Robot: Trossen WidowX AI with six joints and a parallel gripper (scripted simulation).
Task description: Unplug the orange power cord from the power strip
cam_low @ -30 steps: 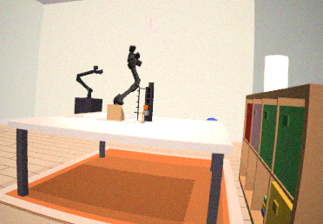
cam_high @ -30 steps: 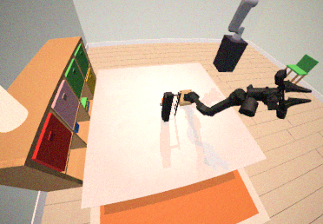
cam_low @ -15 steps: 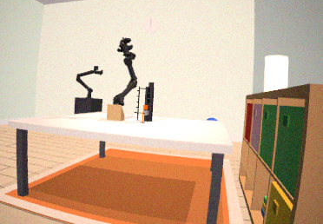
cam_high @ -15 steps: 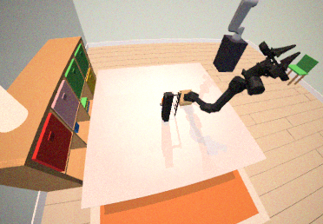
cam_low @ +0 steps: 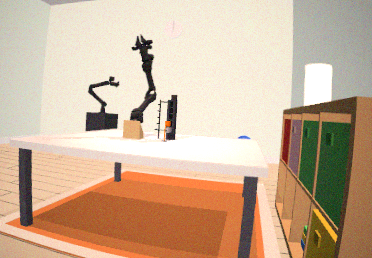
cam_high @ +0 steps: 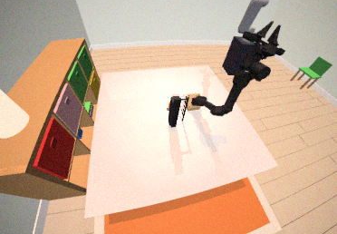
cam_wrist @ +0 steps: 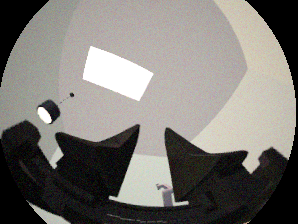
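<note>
Exterior view, orange plug [cam_low: 168,125] in power strip [cam_low: 172,117]

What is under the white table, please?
Under the white table lies an orange rug with a darker centre, framed by dark table legs. The floor beneath the rug is covered, so it cannot be seen.

soft even light, fisheye edges

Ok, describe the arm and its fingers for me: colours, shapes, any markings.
The arm is dark, near-black throughout, built of rounded tubular links with bulkier cylindrical joints. The gripper ends in two black fingers, broad at the base and tapering to sharp points like wedges. No cables, labels or markings show at this resolution.
</note>
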